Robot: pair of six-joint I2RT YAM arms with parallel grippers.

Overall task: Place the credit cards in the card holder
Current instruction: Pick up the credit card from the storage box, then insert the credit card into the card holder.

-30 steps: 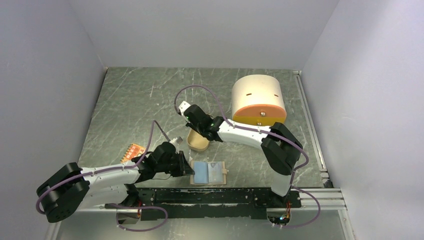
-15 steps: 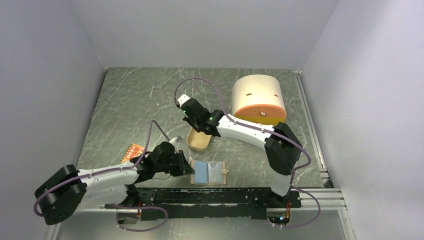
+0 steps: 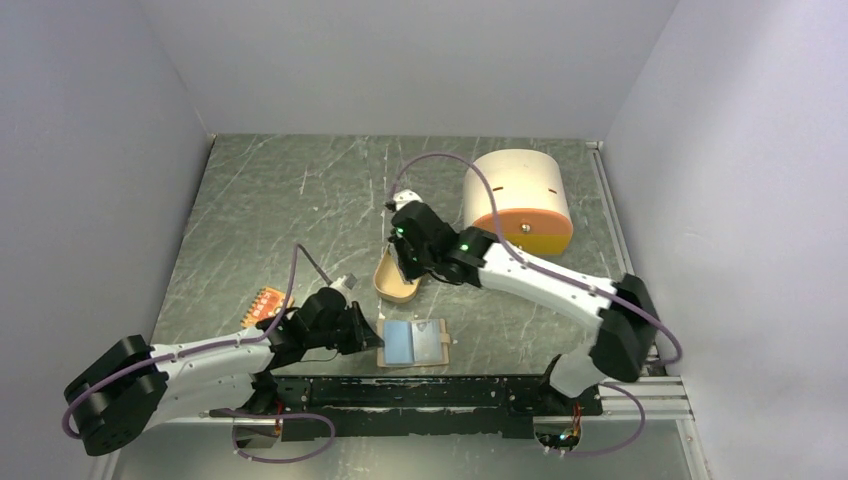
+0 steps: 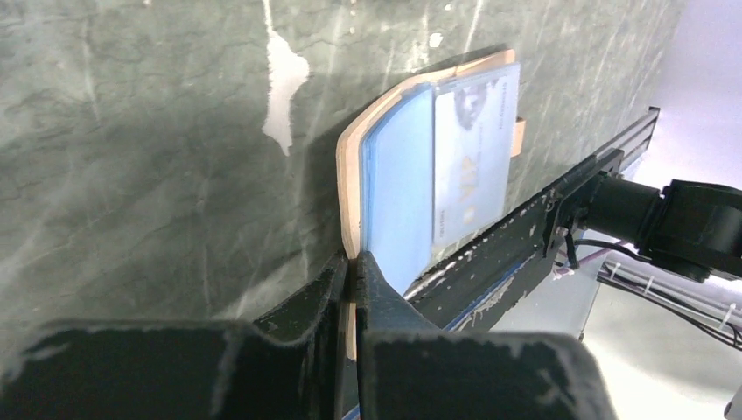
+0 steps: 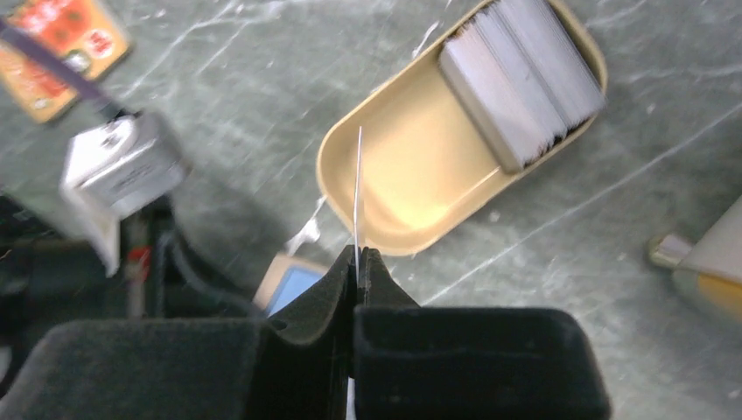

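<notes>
The beige card holder (image 3: 444,343) lies open near the table's front edge. A light blue credit card (image 3: 400,342) and a whitish one (image 3: 430,341) lie on it. My left gripper (image 3: 378,338) is shut on the holder's left edge; in the left wrist view its jaws (image 4: 354,259) pinch the tan edge (image 4: 348,188) beside the blue card (image 4: 398,188) and the whitish card (image 4: 472,153). My right gripper (image 3: 403,264) hovers over the oval tan tray (image 3: 395,288). Its jaws (image 5: 358,254) are shut on a thin card (image 5: 359,188) that shows edge-on.
A stack of pale cards (image 5: 521,79) sits in one end of the tray (image 5: 394,192). The large cream box with an orange front (image 3: 517,198) stands behind the right arm. An orange-red dotted piece (image 3: 268,303) lies behind the left arm. The black rail (image 3: 450,390) runs along the front.
The right arm has swung its elbow out to the right and its gripper has risen over the tray, holding a card. The left jaws have closed tighter on the holder's edge.
</notes>
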